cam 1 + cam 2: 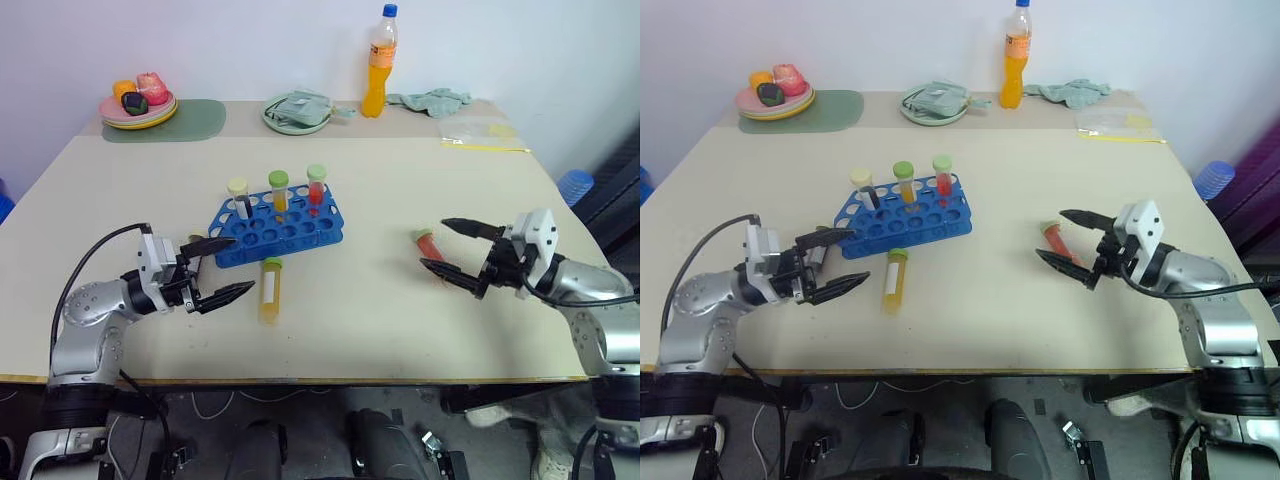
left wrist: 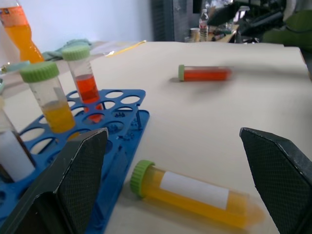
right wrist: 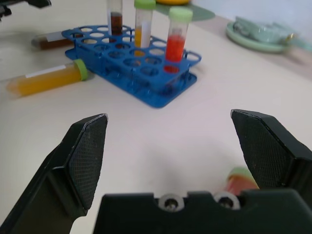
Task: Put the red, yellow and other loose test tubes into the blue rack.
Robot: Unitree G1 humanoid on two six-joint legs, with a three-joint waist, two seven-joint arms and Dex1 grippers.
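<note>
Mid-table, blue rack [image 1: 278, 231] lengthwise roughly left-right, holes upward, between spread left end effector [image 1: 222, 270] and right end effector [image 1: 455, 252].

No readable txt — yellow tube [image 2: 192, 192] label blank, bottle [image 1: 379, 62] label illegible.

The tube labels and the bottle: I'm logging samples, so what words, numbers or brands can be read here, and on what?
None can be read.
Yellow tube lying by the blue rack: white label, blank as far as it shows.
Orange drink bottle: label too small to read.
Upright tubes in the rack: no text visible.
</note>
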